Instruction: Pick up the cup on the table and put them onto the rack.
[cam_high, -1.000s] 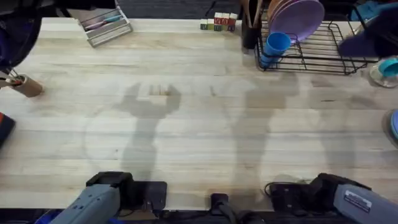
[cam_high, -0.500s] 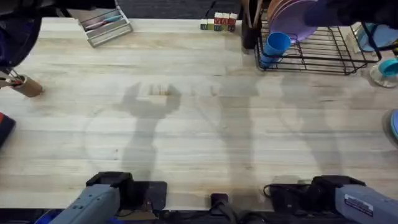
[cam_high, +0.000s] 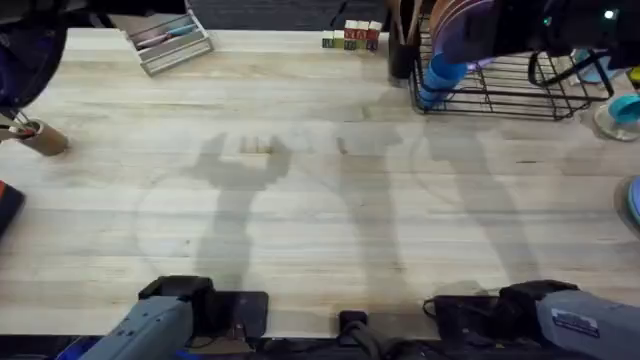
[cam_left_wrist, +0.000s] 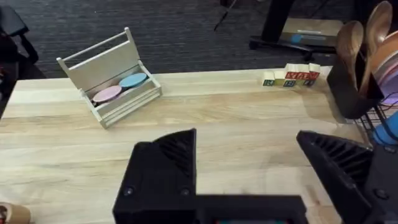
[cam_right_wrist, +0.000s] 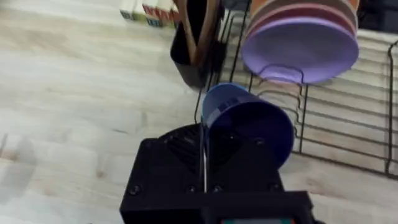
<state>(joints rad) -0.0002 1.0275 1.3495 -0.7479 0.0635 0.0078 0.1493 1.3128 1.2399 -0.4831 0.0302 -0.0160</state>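
The blue cup (cam_high: 440, 74) (cam_right_wrist: 249, 121) stands upright in the near left corner of the black wire rack (cam_high: 520, 85) (cam_right_wrist: 348, 130), its mouth facing up. Purple and orange plates (cam_right_wrist: 301, 43) stand in the rack behind it. My right gripper (cam_right_wrist: 203, 134) hangs shut just above and in front of the cup, holding a dark blue cup by its wall; from overhead its arm is a dark blur (cam_high: 480, 35) across the rack's top. My left gripper (cam_left_wrist: 249, 168) is open and empty, raised at the table's near edge, by its base (cam_high: 175, 305).
A dark utensil holder (cam_high: 400, 45) (cam_right_wrist: 193, 56) with wooden utensils stands against the rack's left side. Letter blocks (cam_high: 350, 38) and a grey slatted tray (cam_high: 168, 42) (cam_left_wrist: 112, 81) sit along the far edge. A teal bowl (cam_high: 625, 108) is right of the rack.
My right arm has swung left across the top of the rack and now covers the plates above the cup. The cup in the rack and the left arm have not moved.
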